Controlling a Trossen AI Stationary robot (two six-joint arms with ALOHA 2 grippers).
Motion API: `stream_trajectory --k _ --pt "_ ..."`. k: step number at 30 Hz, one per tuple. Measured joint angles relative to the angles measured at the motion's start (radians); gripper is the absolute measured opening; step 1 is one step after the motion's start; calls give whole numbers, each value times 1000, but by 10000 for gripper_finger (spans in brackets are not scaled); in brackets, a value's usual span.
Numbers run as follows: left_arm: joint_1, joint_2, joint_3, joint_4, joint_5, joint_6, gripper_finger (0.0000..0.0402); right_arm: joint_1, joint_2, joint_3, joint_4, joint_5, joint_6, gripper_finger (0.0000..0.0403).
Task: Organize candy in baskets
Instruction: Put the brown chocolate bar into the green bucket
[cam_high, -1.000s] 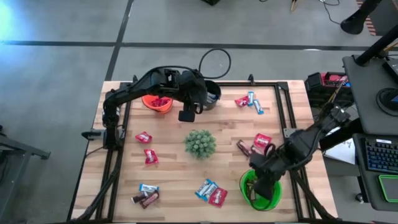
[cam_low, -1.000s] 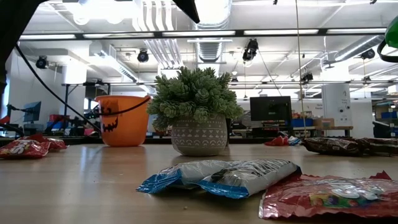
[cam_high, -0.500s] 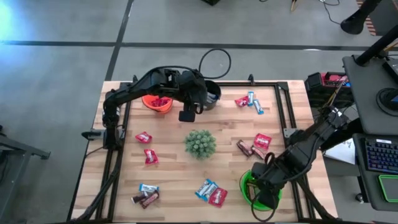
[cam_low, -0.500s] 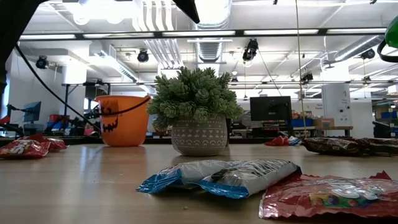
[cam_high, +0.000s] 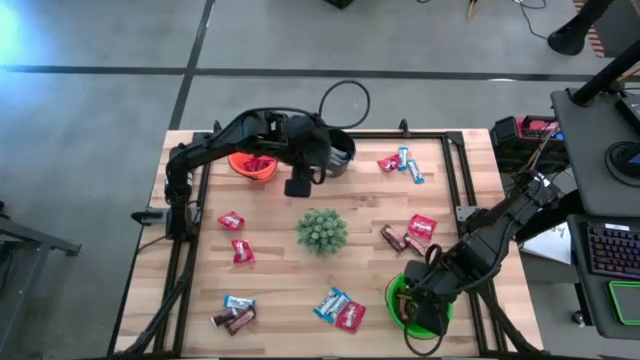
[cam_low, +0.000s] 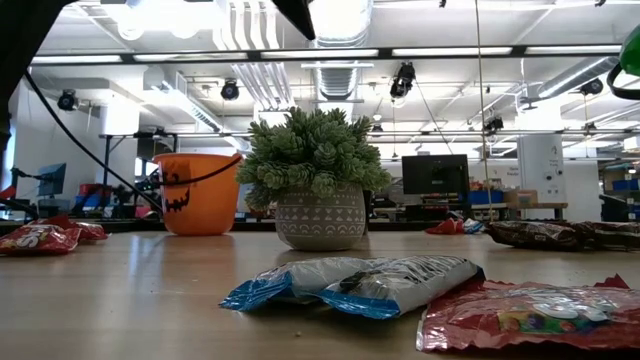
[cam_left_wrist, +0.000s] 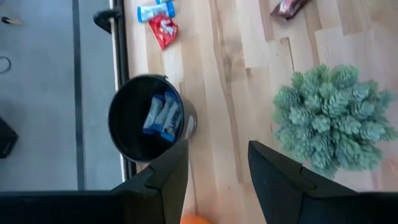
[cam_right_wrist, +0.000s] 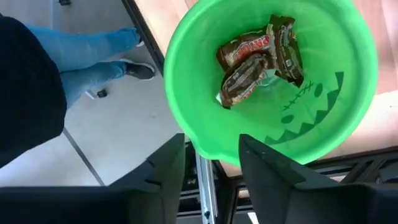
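My left gripper (cam_high: 298, 186) (cam_left_wrist: 216, 149) hangs open and empty between the black bucket (cam_high: 340, 152) and the plant (cam_high: 322, 230). The black bucket (cam_left_wrist: 149, 118) holds blue-and-silver candy (cam_left_wrist: 163, 116). The orange bucket (cam_high: 252, 165) holds red candy. My right gripper (cam_high: 425, 320) (cam_right_wrist: 211, 142) is open and empty above the green bucket (cam_high: 415, 303), which holds brown candy (cam_right_wrist: 255, 56). Loose candy lies on the table: red (cam_high: 231, 220), blue (cam_high: 331, 303), brown (cam_high: 393, 238).
The potted plant (cam_low: 318, 178) stands mid-table. More candy lies at the near left (cam_high: 236, 312), the far right (cam_high: 400, 160) and the right (cam_high: 421, 228). A dark frame rail (cam_high: 460, 180) runs along the table's sides. A person's legs (cam_right_wrist: 93, 56) stand past the table's edge.
My right gripper has gone toward the table's near edge, still over the green bucket. The left arm has kept still.
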Motion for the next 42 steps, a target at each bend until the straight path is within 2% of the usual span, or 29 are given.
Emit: stream_trajectory --k 6,11,18,30,39,42 --pt "0 -29 0 -69 0 -40 149 -34 -1 0 -61 162 0 176" --pt "0 -52 0 -107 1 -78 149 -110 -2 0 -137 274 -6 180" --pt "-1 -108 2 -106 19 -112 149 -224 -2 0 -151 359 -204 180" --pt "0 -210 2 -106 35 -148 149 -400 -2 0 -144 413 -475 180" --pt "0 -218 1 -106 34 -224 149 -478 -2 0 -145 413 -631 180" --pt "0 -218 1 -106 1 -272 149 -496 -2 0 -156 412 -672 180"
